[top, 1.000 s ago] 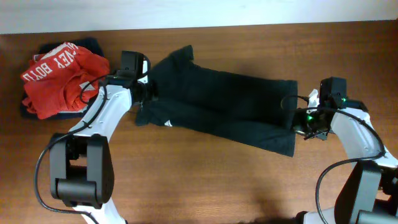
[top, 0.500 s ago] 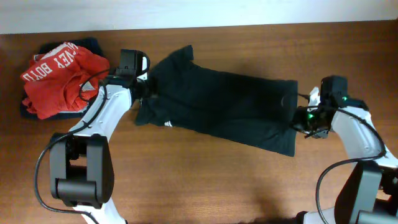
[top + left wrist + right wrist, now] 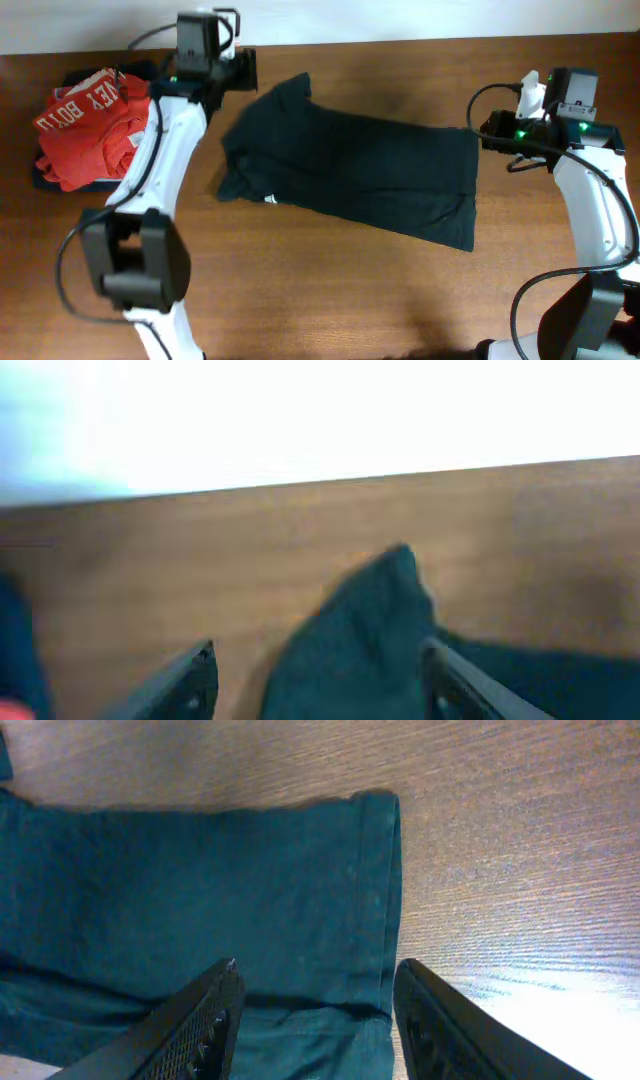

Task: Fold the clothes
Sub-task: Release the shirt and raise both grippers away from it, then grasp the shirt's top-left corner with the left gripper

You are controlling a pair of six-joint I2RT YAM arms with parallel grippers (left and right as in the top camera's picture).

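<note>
brown wood table (image 3: pixel 330 300) | white wall (image 3: pixel 400 20) behind | dark shirt (image 3: pixel 350 175) spread out

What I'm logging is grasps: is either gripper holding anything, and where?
Nothing is held: left gripper and right gripper are open above the dark shirt.

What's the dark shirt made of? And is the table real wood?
The dark shirt looks like soft knit cotton, matte: it lies limp and creased, with a stitched hem in the right wrist view. The table looks like wood or wood-look laminate: brown grain lines and a slight sheen. I can't tell which.
</note>
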